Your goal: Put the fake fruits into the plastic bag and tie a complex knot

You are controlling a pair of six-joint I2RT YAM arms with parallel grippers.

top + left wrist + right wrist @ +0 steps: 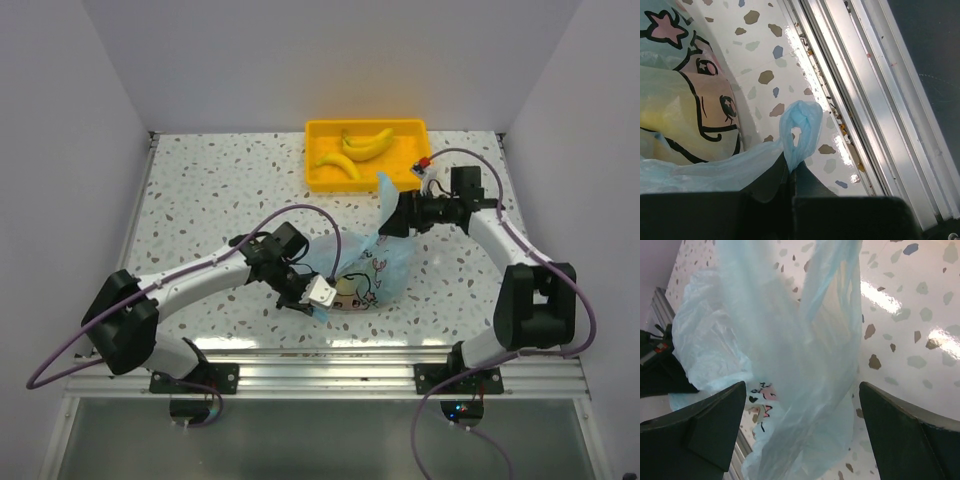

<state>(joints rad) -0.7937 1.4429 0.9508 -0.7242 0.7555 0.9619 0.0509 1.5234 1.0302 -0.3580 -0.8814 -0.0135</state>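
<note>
The light-blue plastic bag [368,268] lies mid-table with its cartoon girl print [685,100] facing up. Yellowish fake fruits [667,117] show through its film. My left gripper [314,297] is at the bag's near left end, shut on a handle loop [801,125] that pokes out past the jaws. My right gripper [388,216] stands open at the bag's far side. A raised flap of bag film [790,350] hangs loose between its fingers [715,425]. Three bananas [368,143] lie in the yellow tray. No knot is in view.
The yellow tray [312,150] stands at the back centre of the speckled table. An aluminium rail [880,100] runs along the near edge, close to my left gripper. White walls close in the table on both sides and at the back.
</note>
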